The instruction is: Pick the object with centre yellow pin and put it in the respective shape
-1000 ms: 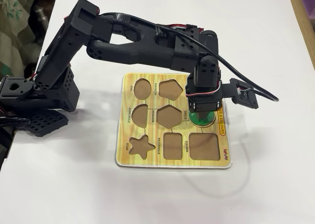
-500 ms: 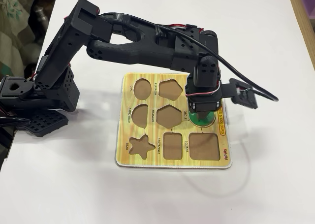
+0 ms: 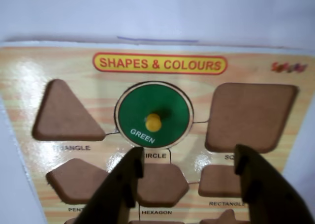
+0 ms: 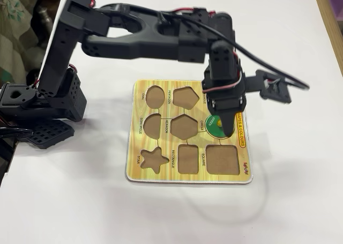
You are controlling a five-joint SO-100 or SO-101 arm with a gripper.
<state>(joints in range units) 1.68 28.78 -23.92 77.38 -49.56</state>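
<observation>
Green disc [image 3: 153,114] with yellow pin [image 3: 153,122] sits flush in the circle recess of the puzzle board [image 3: 59,61], pin upright; round, no long axis. Gripper [image 3: 189,167] hovers at 6 o'clock, jaws wide, empty.

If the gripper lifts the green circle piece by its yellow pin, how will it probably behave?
The green circle piece looks like a flat, stiff board, so it likely will not bend. It seems light. The yellow pin is small and round, so it may slip or swing between the open gripper fingers.
</observation>
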